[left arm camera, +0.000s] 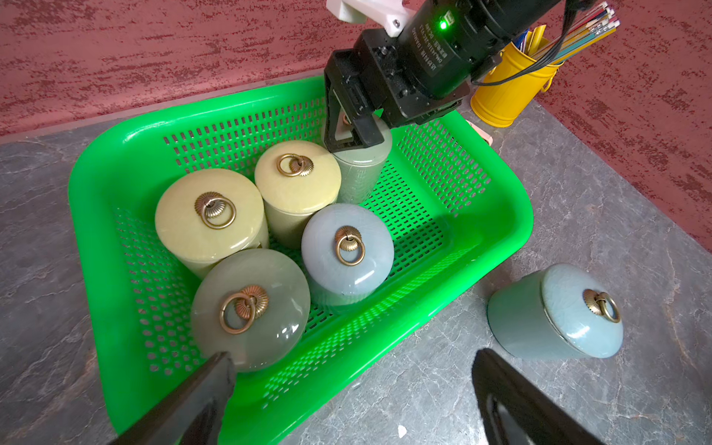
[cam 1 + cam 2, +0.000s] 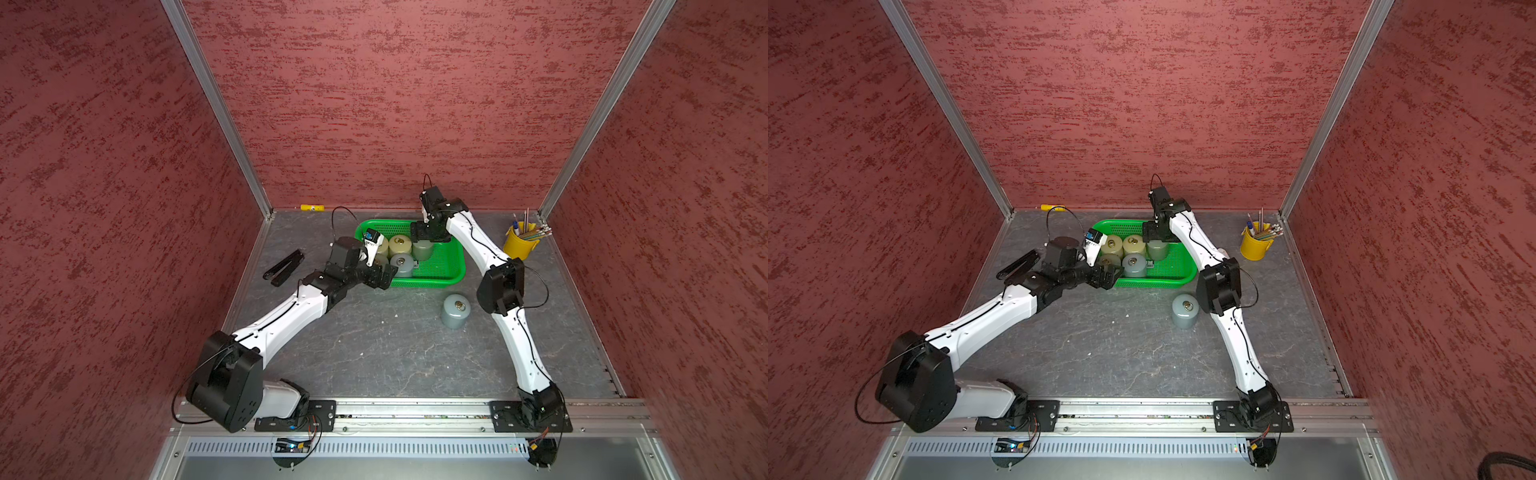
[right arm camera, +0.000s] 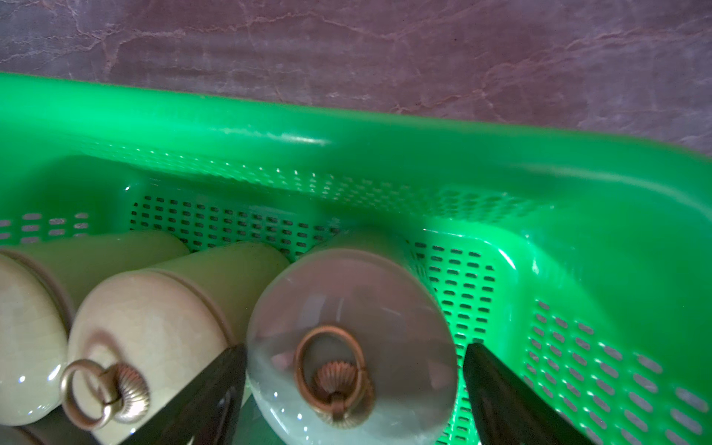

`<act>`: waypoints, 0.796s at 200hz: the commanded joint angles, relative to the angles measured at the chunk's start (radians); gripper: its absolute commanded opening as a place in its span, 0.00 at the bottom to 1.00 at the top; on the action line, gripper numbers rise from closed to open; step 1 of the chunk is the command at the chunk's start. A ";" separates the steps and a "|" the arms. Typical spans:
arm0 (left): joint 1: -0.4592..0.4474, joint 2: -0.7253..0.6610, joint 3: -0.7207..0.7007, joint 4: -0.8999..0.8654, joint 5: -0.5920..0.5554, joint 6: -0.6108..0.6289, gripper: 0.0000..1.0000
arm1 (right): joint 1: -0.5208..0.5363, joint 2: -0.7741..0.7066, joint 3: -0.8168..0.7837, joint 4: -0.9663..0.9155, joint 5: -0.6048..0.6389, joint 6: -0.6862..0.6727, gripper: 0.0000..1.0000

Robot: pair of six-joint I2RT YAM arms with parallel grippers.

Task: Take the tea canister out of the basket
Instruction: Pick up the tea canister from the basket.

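- While your right gripper (image 3: 354, 346) hung over the back row of the bright green basket (image 2: 424, 283), its two black fingers (image 3: 200, 397) stood on either side of the lid of the grey-green tea canister (image 3: 346, 304). I could not tell whether they pressed on that lid or stood just clear of it.
- That canister stood upright on the basket's mesh floor, close to the far wall, with a cream tea canister (image 1: 296, 188) right beside it.
- You had your left gripper (image 1: 354, 385) spread wide and holding nothing. It hovered at the basket's near left corner, with one fingertip just by the olive tea canister (image 1: 269, 277).
- You had three more upright in the basket besides those two: a second cream tea canister (image 1: 181, 223) in the back row, the olive one, and a pale blue tea canister (image 1: 327, 269) in the front row.
- Outside the basket, a blue-grey tea canister (image 2: 455, 313) stood upright on the grey table (image 2: 374, 353), near the basket's front right corner but apart from it.
- Your yellow pencil bucket (image 2: 519, 247) stood at the back right, well apart from the basket.
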 commanded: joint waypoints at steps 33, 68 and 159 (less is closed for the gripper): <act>-0.007 0.000 0.024 -0.003 -0.015 0.019 1.00 | -0.011 -0.051 -0.092 -0.016 0.095 -0.005 0.89; -0.007 -0.006 0.019 -0.002 -0.020 0.019 1.00 | -0.011 -0.084 -0.132 0.001 0.100 -0.013 0.89; -0.012 -0.011 0.030 -0.009 -0.020 0.021 1.00 | -0.008 -0.053 -0.099 -0.001 0.102 -0.035 0.78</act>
